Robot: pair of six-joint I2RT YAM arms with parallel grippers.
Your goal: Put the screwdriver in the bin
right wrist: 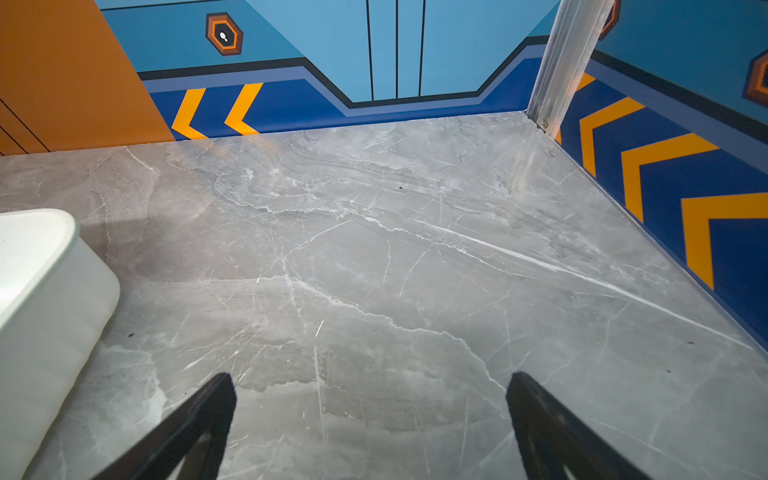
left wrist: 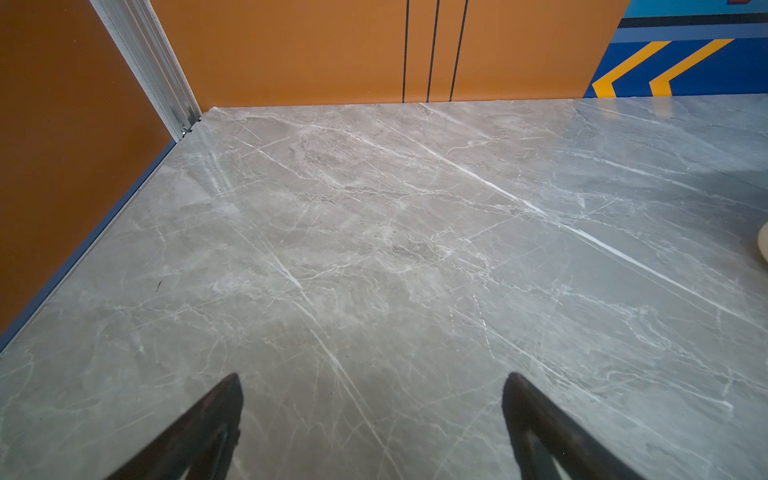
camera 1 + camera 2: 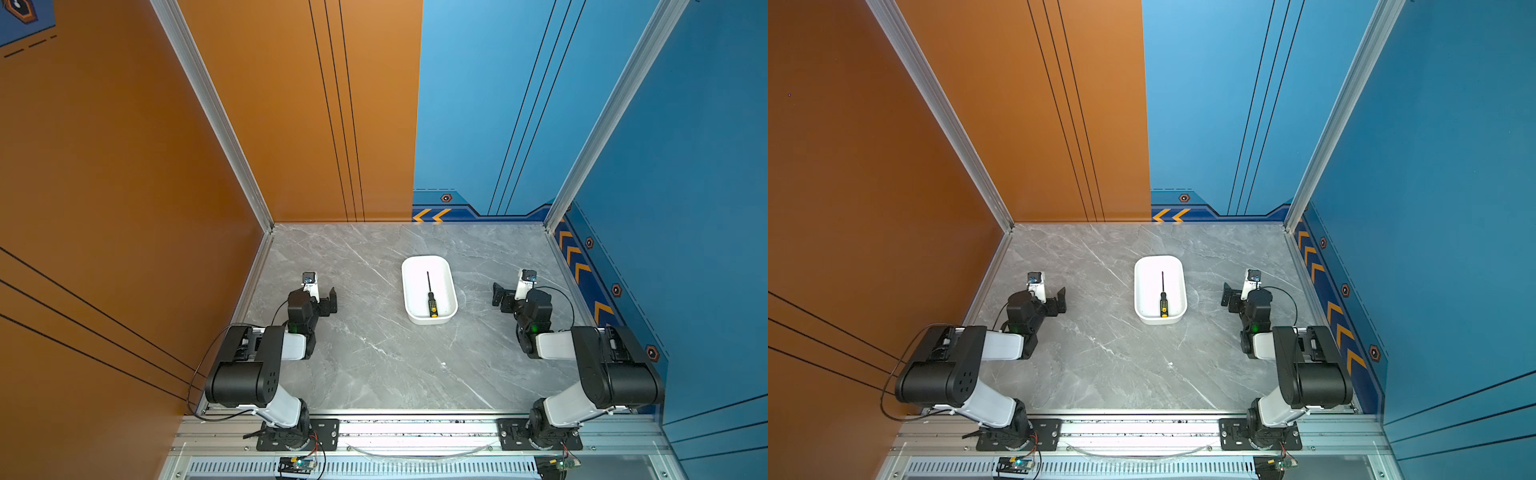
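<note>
The screwdriver (image 3: 432, 300) (image 3: 1163, 300), black with a yellow-dotted handle, lies flat inside the white bin (image 3: 430, 320) (image 3: 1158, 320) in both top views. Its shaft points toward the back wall. The bin stands mid-table, and one of its corners (image 1: 54, 291) shows in the right wrist view. My left gripper (image 3: 332, 300) (image 3: 1062, 300) (image 2: 374, 376) is open and empty, well left of the bin. To the right of the bin is my right gripper (image 3: 498, 296) (image 3: 1227, 296) (image 1: 372, 375), also open and empty, over bare table.
The grey marble table (image 3: 374, 365) is walled by an orange panel (image 3: 124, 208) on the left and a blue panel (image 3: 685, 208) on the right. Aluminium posts (image 3: 266, 216) stand at the back corners. A metal rail (image 3: 415, 428) runs along the front edge.
</note>
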